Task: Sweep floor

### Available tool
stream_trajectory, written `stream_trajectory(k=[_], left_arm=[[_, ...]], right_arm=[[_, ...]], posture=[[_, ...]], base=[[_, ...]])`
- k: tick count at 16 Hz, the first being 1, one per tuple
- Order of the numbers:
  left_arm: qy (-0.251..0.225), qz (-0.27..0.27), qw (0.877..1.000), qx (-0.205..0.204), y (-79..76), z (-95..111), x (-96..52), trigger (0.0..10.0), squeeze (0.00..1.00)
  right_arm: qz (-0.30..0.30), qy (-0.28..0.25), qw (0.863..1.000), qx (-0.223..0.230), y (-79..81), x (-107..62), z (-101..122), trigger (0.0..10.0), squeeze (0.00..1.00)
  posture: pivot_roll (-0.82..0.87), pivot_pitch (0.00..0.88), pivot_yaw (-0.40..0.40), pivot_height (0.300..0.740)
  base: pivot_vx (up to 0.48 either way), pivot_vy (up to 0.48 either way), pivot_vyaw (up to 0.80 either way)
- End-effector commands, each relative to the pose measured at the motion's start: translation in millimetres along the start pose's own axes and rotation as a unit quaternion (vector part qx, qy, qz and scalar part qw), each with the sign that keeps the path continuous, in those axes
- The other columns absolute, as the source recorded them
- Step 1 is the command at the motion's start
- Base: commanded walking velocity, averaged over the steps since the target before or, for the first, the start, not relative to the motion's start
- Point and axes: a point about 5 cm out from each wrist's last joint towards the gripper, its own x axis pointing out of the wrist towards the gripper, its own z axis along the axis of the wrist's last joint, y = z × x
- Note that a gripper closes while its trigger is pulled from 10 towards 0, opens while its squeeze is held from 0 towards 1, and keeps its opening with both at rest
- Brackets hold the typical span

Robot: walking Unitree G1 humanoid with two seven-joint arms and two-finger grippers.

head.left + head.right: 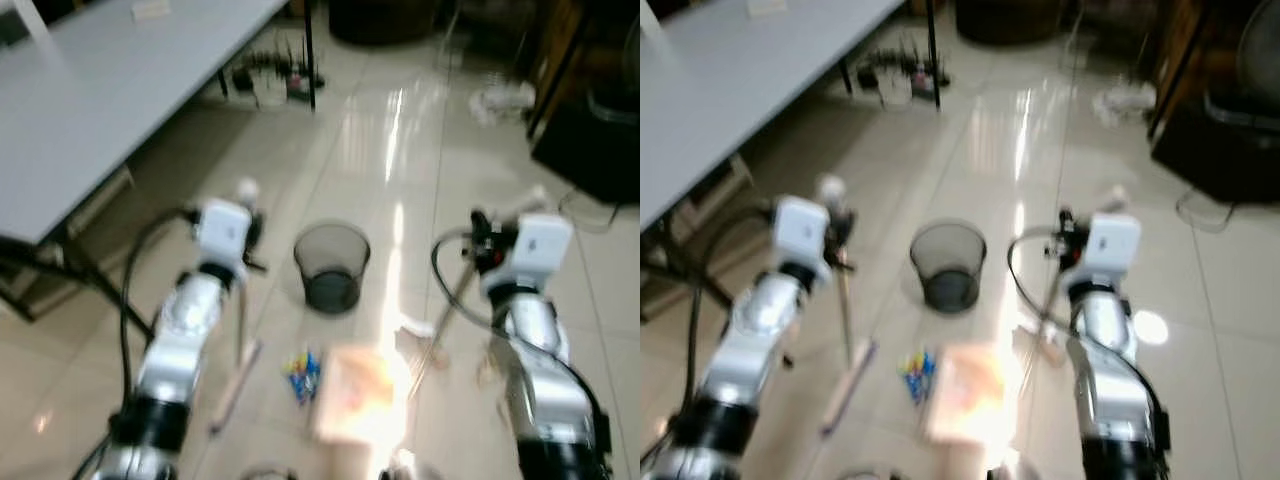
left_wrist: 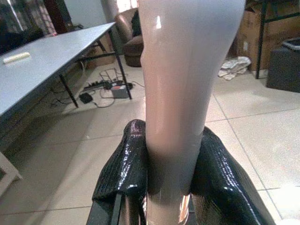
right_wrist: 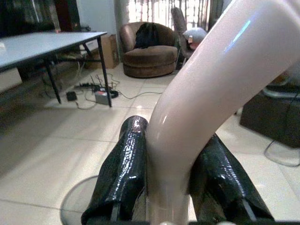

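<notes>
With the left gripper (image 2: pixel 168 187) clamped on the broom handle (image 2: pixel 180 93) and the right gripper (image 3: pixel 171 187) on the dustpan handle (image 3: pixel 197 117), draw the coloured litter (image 1: pixel 302 375), near-centre, rightward into the dustpan (image 1: pixel 352 395) beside it.

glossy tiled floor (image 1: pixel 400 130), mesh bin (image 1: pixel 331 264)

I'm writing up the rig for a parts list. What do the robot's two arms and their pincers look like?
Both arms are silver metallic tubes with dark collars near the base. Each ends in a boxy white wrist housing, with black cables looping beside it. The left pincer and right pincer each have two long, glossy black fingers with a finely ribbed texture.
</notes>
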Motion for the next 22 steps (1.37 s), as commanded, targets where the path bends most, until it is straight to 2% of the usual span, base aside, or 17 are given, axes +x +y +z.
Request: stream_trajectory(k=[1, 2, 3, 5, 9, 13, 16, 22], left_arm=[[-0.019, 0.017, 1.0, 0.012, 6.7, 8.3, -1.8, 10.0, 0.0], [-0.017, 0.018, 1.0, 0.006, 6.4, 7.8, -1.9, 10.0, 0.0], [-0.014, 0.025, 0.999, -0.019, 6.5, 8.5, -1.7, 10.0, 0.0], [-0.017, 0.021, 1.0, -0.007, 6.9, 10.7, -0.8, 10.0, 0.0], [-0.026, 0.02, 0.999, -0.012, 7.1, 13.5, -0.5, 10.0, 0.0], [-0.027, 0.019, 0.999, -0.017, 4.7, 13.5, 0.7, 10.0, 0.0], [-0.027, 0.02, 0.999, -0.017, 5.7, 13.1, 0.8, 10.0, 0.0], [-0.028, 0.019, 0.999, -0.013, 6.4, 13.2, 1.3, 10.0, 0.0]], right_arm=[[0.001, -0.025, 1.0, -0.011, 2.4, 4.7, 12.4, 10.0, 0.0], [-0.003, -0.022, 1.0, -0.014, 1.8, 5.3, 12.2, 10.0, 0.0], [-0.016, -0.017, 0.999, -0.022, -0.9, 6.9, 11.8, 10.0, 0.0], [-0.02, -0.016, 0.999, -0.025, -2.7, 8.3, 11.7, 10.0, 0.0], [-0.017, -0.018, 1.0, -0.012, -1.2, 7.9, 11.9, 10.0, 0.0], [-0.01, -0.022, 1.0, -0.005, -0.4, 7.4, 12.4, 10.0, 0.0], [-0.007, -0.023, 0.999, -0.031, -1.1, 8.1, 12.3, 10.0, 0.0], [0.001, -0.022, 0.999, -0.04, 0.4, 9.3, 11.8, 10.0, 0.0]], posture=[[-0.01, 0.075, 0.065, 0.74], [-0.01, 0.075, 0.065, 0.74], [-0.01, 0.073, 0.066, 0.74], [-0.01, 0.069, 0.065, 0.74], [-0.01, 0.055, 0.066, 0.74], [-0.02, 0.043, 0.065, 0.74], [-0.02, 0.034, 0.065, 0.74], [-0.02, 0.024, 0.064, 0.74]], base=[[0.0, -0.48, 0.0], [0.0, -0.48, 0.0], [0.0, 0.0, 0.0], [0.0, 0.0, 0.0], [0.0, 0.0, 0.0], [0.28, 0.0, 0.0], [0.346, 0.0, 0.0], [0.366, 0.0, 0.53]])
